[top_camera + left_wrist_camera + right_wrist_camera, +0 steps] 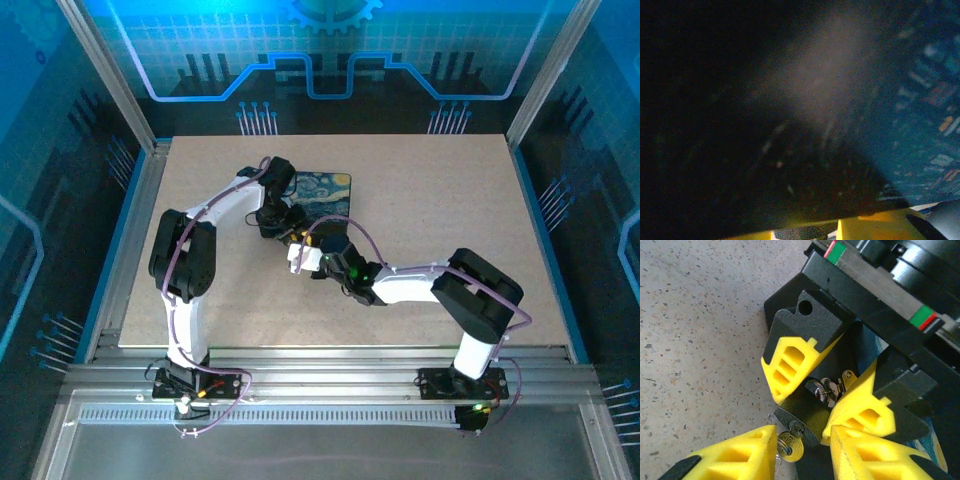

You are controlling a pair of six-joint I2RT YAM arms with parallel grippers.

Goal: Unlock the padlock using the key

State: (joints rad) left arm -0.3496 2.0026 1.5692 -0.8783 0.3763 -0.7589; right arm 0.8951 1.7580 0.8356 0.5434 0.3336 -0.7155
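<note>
Padlock sits mid-table, just in front of the painted box, held between the yellow pads of my left gripper. Those pads look clamped on its dark body, one on each side. Right wrist view: the key is at the keyhole end and looks already seated in the cylinder, its bow and a small split ring hanging out. My right gripper has its fingers apart either side of the bow, one pad just beside it and the other well clear, so no grip on it yet. Left wrist view is dark blur, no help.

Handling, my guess: the padlock is rigid metal, dense for its size and smooth, so it can twist in the pads if I torque hard. The left clamp across the body has to hold. The key is a thin sliver, stiff but bendable. I should take it by the flat bow, pads on the two broad faces, and turn along the shaft, not sideways. The ring may get in the way.

Counts: one padlock, one key, one split ring, one box, two grippers. Silvery bits and a small brass tab near the top of the lock: shackle or spare keys, cannot tell.
</note>
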